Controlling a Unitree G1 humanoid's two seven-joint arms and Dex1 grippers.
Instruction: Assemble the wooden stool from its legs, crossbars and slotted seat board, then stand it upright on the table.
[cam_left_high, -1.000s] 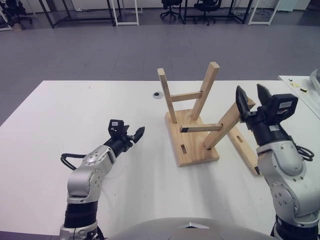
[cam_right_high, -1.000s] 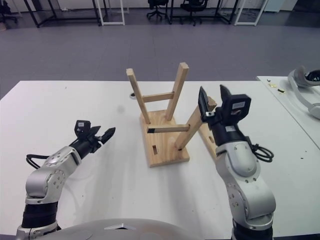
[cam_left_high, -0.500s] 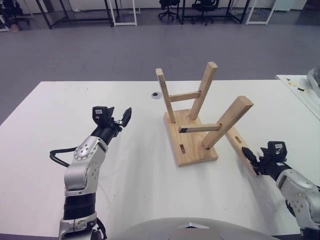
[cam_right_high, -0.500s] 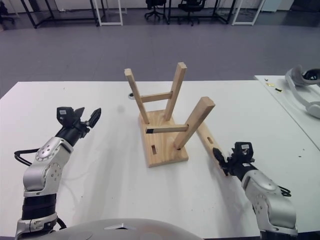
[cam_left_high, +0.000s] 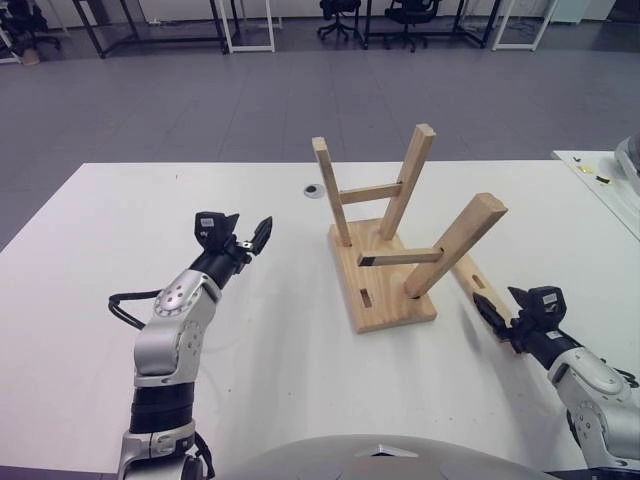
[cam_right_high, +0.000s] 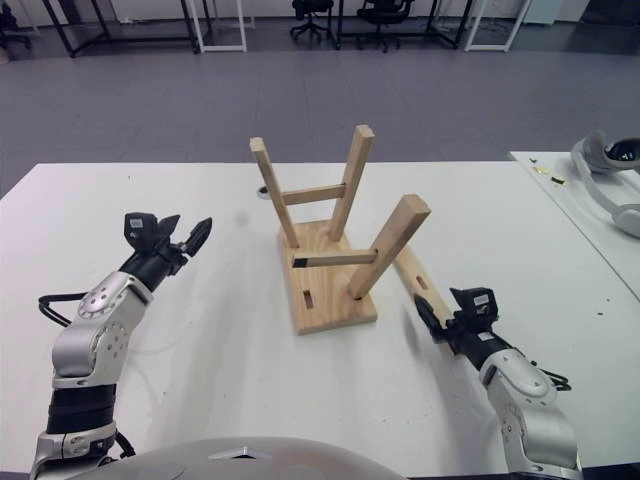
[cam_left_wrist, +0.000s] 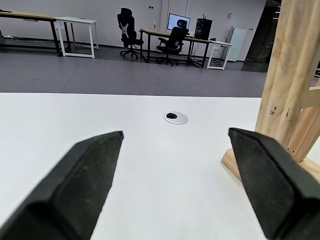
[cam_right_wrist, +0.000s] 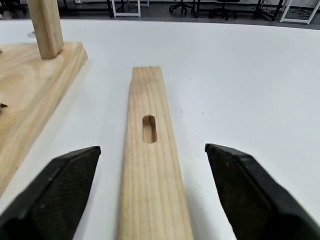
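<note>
The right gripper (cam_left_high: 497, 300) sits low at the lower right of the head view. Its two black fingers are spread wide and hold nothing. The loose leg (cam_right_wrist: 150, 165) lies directly ahead of it, flat on the white table (cam_left_high: 290, 340).

In the right wrist view, the near end of the leg runs between the two finger pads (cam_right_wrist: 65, 185), with bare table showing on either side. I cannot tell whether the fingers are down level with the wood or just above it.

The leg's long axis runs straight away from the gripper. In the head view it slants up and to the left, toward the seat board (cam_left_high: 390, 305). The leg's slot (cam_right_wrist: 149, 128) faces upward.

The seat board lies flat at the centre of the frame. Three legs (cam_left_high: 408, 180) stand up out of it, leaning, two of them joined by a crossbar, the third with a crossbar whose other end is free.

The left gripper (cam_left_high: 250, 225) is at the middle left, also spread and empty. It is well apart from the wood and points toward it.

The right arm is much the nearer to the loose leg. The pickup looks to depend on the fingers closing across the leg's narrow width.
</note>
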